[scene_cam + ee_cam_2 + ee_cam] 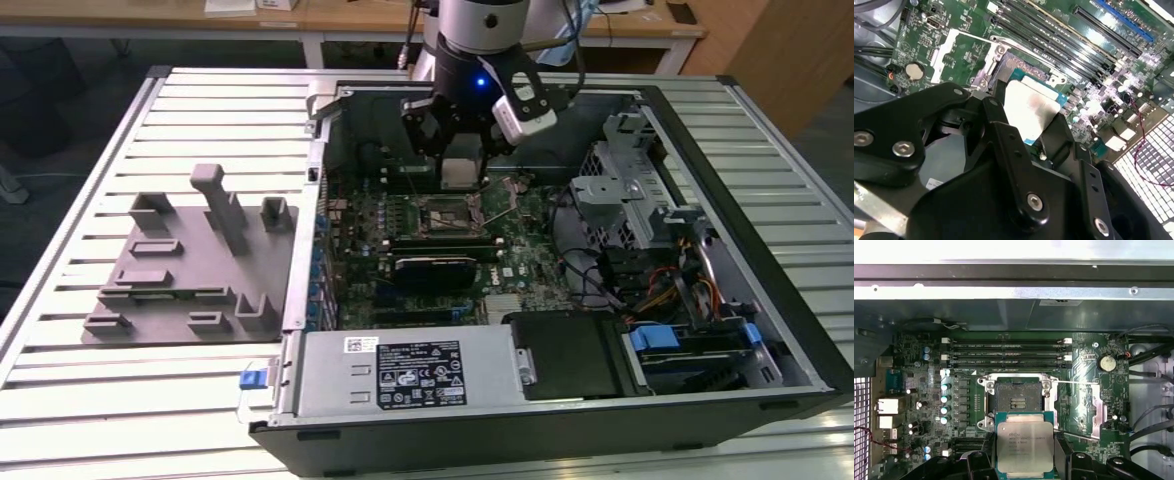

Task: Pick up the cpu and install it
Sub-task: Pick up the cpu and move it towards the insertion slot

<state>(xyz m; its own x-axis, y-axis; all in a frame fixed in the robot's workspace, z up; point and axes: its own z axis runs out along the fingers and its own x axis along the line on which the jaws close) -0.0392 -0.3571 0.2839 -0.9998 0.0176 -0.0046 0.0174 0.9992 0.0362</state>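
Observation:
My gripper point(1025, 462) is shut on the cpu point(1025, 447), a flat square chip with a silvery top plate and a green rim. Black fingers point(1061, 456) clamp two opposite edges. In the second wrist view the cpu point(1029, 107) sits between the fingers point(999, 122) of the gripper point(1030, 127). It hangs just above the motherboard, beside the open black socket point(1016, 400), whose metal load plate point(1076, 407) is folded back. In the exterior view the gripper point(461, 178) hovers inside the open computer case, just behind the socket point(447, 215).
The case wall point(320, 200) and drive cage point(641, 190) flank the motherboard. Memory slots point(1009, 352) run beside the socket. A grey power supply box point(400, 375) sits at the case front. A grey moulded fixture point(187, 260) lies on the slatted table at the exterior view's left.

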